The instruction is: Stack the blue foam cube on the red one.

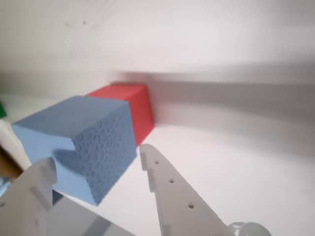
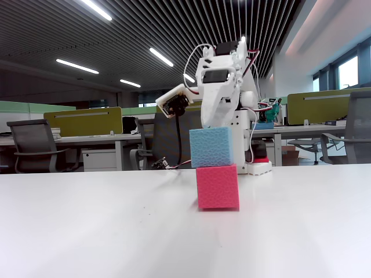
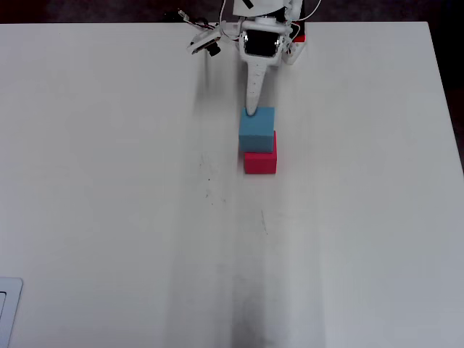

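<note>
I'm seeing the blue foam cube [image 2: 211,147] sitting on top of the red foam cube [image 2: 218,186] at centre frame in the fixed view, shifted slightly left so its edge is overhanging. In the overhead view the stack is sitting in the upper middle of the white counter [image 3: 109,181]. In the wrist view my tool [image 1: 96,167] is standing apart, its two white fingers [image 1: 170,189] flanking the blue cube's near corner at lower left, not visibly clamping it; whether either finger is touching the foam, I can't tell.
</note>
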`<action>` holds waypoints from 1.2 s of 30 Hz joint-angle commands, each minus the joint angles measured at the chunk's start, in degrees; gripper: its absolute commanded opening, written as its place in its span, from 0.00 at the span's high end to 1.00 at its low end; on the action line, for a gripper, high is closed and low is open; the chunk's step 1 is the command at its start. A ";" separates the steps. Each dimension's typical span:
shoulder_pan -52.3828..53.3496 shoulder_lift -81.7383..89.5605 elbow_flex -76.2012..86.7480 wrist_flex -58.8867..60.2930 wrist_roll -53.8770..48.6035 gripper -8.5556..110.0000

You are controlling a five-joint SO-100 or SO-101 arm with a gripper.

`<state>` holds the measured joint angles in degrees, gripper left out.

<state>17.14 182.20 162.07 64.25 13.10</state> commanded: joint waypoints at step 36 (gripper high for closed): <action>0.00 0.26 -1.23 -5.45 0.18 0.75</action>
<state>17.14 182.20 163.56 59.85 13.18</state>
